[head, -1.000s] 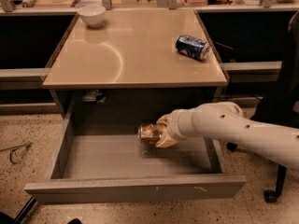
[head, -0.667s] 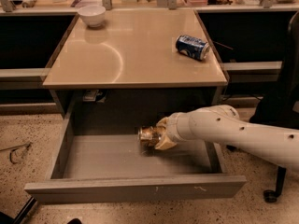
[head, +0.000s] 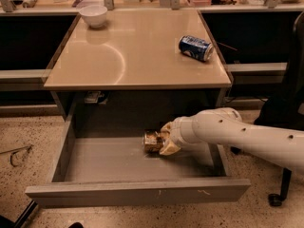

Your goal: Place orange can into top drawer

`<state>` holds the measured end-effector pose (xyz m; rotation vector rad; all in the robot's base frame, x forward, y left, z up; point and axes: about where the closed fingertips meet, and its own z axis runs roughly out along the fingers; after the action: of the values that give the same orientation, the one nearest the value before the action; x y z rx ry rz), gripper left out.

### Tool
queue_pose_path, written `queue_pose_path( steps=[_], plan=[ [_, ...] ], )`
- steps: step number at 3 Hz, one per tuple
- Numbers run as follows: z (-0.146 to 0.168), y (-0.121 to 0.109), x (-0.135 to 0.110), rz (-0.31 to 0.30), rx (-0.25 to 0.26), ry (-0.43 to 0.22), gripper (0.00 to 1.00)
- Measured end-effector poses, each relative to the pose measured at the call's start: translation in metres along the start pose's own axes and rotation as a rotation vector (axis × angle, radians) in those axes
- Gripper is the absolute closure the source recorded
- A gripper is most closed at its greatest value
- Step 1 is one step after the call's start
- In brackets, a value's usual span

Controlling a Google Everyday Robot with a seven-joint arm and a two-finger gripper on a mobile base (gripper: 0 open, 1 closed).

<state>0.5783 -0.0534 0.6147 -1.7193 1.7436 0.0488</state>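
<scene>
Gripper [head: 164, 139] was seen inside the open top drawer [head: 137, 194], with the jaws opening around the orange can [head: 152, 141]. The can was on its side between the jaws, its free end sticking out left of the fingertips, low in the drawer. Contact with the floor below the jaws could not be told. The can was judged light and thin-walled, easily dented if squeezed hard across the sides, and its shiny skin likely slippery. A hold across the mid-body was judged safest. The hold had been taken nearer the right end, so some pivoting between the pads was to be expected. Lying sideways, it was judged likely to roll once let go. A blue can [head: 195, 48] was noted on the tabletop [head: 133, 56], well above and behind the jaws.
</scene>
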Motion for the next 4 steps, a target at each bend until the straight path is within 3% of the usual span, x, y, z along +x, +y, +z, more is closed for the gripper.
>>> queue_pose_path(
  steps=[3, 4],
  plan=[
    [0.0001, 0.0, 0.0, 0.0, 0.0, 0.0, 0.13],
    [0.0001, 0.0001, 0.0, 0.0, 0.0, 0.0, 0.0]
  ],
)
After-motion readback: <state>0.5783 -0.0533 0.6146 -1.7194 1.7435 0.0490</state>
